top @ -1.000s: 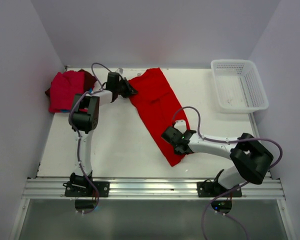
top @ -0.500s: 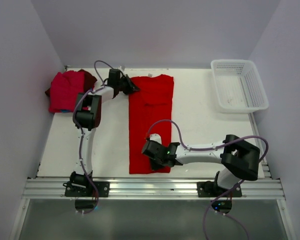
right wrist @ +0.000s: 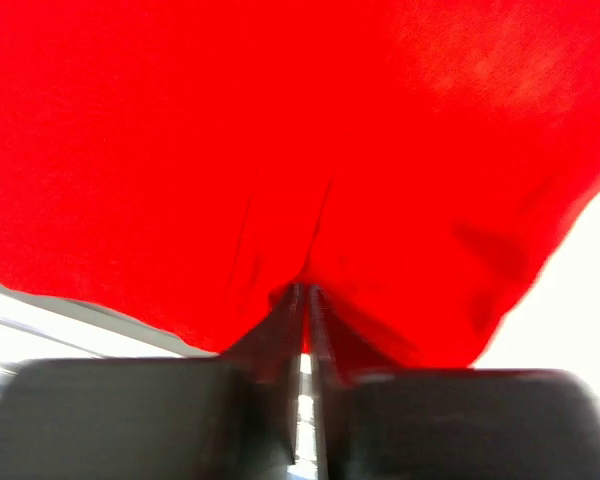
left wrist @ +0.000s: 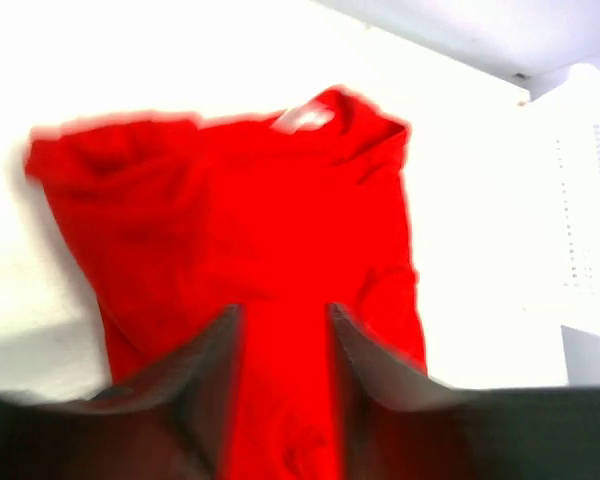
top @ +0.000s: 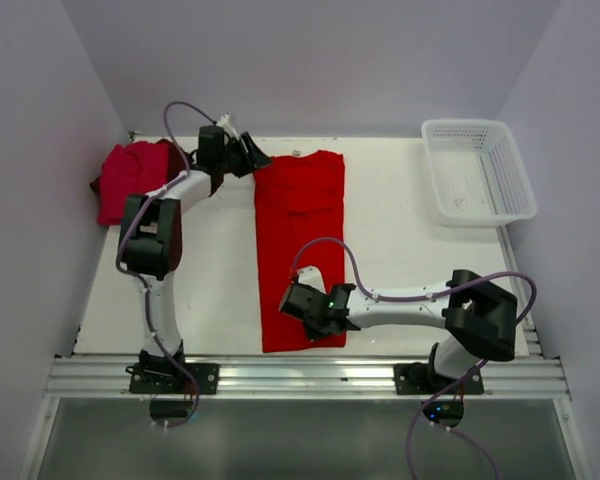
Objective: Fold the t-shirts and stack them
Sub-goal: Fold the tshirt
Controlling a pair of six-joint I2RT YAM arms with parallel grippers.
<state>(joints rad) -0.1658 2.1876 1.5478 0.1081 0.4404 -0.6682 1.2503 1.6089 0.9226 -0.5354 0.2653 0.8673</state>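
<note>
At the centre of the white table, a large bright-red cloth t-shirt lies folded to a long strip. The left gripper stands parted near its collar end, and the right gripper is pinched on its hem. Crosswise folding and stacking on the folded red-and-maroon shirt pile are not yet done.

Reading the red t-shirt as soft matt cloth, creasing faintly along its length. Seeing the same dull cloth in the folded shirts. Taking the basket for white plastic mesh, slightly shiny. Noting a smooth matt white table, a brushed metal rail, and glossy white arm shells.
</note>
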